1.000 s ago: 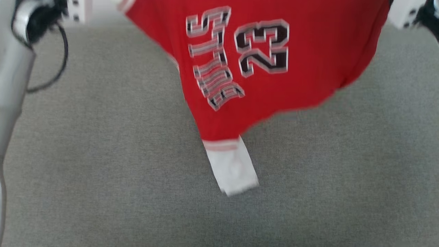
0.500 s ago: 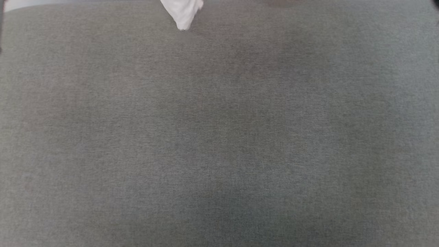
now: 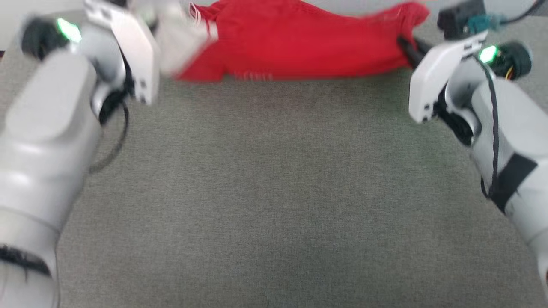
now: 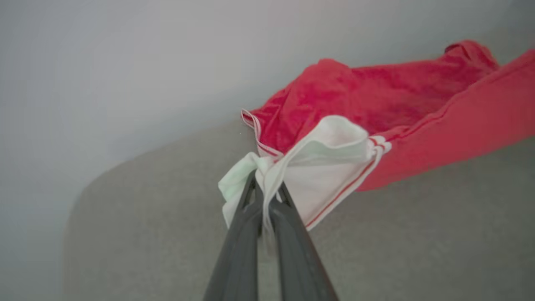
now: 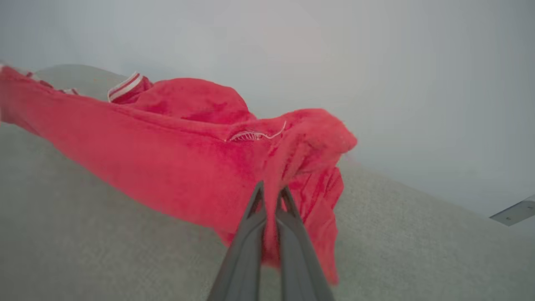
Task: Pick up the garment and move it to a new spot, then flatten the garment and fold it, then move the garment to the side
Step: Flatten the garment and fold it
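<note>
The red garment [image 3: 299, 42] stretches sideways between my two grippers over the far part of the grey surface, sagging in the middle. In the left wrist view my left gripper [image 4: 265, 188] is shut on a bunched white corner with red stripes, and the garment [image 4: 397, 104] trails away to the right. My right gripper [image 5: 271, 196] is shut on a fold of the garment [image 5: 175, 154], whose striped band shows at the far end. The head view shows the right gripper [image 3: 404, 45] as dark fingers at the cloth's right end. The lettering is hidden.
A grey fabric-covered surface [image 3: 274, 192] spreads wide in front of the garment. Both pale forearms frame it, left [image 3: 47, 128] and right [image 3: 501, 124], with a black cable [image 3: 115, 141] looping by the left one. A pale wall lies beyond the far edge.
The head camera has swung. A second ago the garment hung with its lettering showing; then just a white tip showed. Now it is drawn out flat-wise between both arms.
</note>
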### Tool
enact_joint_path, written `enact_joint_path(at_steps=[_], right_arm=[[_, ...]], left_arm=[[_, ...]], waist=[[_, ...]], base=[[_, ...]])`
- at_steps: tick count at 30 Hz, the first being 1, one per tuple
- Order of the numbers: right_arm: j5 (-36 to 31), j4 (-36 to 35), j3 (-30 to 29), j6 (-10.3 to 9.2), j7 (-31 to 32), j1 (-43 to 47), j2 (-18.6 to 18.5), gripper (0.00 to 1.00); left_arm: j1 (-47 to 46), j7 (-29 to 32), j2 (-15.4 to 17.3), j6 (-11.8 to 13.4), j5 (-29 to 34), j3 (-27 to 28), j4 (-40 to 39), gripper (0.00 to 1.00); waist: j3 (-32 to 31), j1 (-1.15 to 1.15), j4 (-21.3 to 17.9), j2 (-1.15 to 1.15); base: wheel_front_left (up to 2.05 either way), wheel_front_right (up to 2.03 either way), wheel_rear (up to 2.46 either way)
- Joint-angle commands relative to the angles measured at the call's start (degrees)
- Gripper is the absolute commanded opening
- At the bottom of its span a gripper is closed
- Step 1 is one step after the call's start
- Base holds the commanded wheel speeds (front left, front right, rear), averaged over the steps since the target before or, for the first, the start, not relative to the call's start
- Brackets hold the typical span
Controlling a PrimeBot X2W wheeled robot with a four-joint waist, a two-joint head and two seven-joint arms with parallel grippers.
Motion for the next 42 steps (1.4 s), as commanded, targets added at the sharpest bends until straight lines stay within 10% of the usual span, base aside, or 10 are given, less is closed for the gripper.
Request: enact_joint_path(at_steps=[1, 11, 29, 42], right_arm=[[2.49, -2.82, 1.85, -0.03, 2.35, 2.74, -1.77, 0.0], [11.55, -16.92, 5.27, -0.03, 9.03, 16.18, -9.19, 0.0], [12.04, -43.73, -0.03, -0.03, 18.87, 41.46, -21.84, 0.0], [5.47, -55.5, -18.7, -0.03, 21.14, 54.0, -15.3, 0.0]], left_arm=[[3.3, 4.22, 1.73, 0.04, -2.98, -0.83, -1.94, 0.0], [20.2, 18.54, 8.31, 3.62, -12.16, -0.78, -16.21, 0.0], [55.8, 30.57, 25.59, 29.39, -22.25, -0.06, -62.13, 0.0], [49.25, 28.83, 31.88, 28.13, -16.1, 3.11, -68.68, 0.0]], waist=[[-0.68, 0.0, 0.22, 0.0], [-3.58, 0.0, 0.52, 0.0], [-5.18, 0.0, 0.67, 0.0], [-3.65, 0.0, -0.1, 0.0]], base=[[0.0, 0.0, 0.0], [0.0, 0.0, 0.0], [0.0, 0.0, 0.0], [0.0, 0.0, 0.0]])
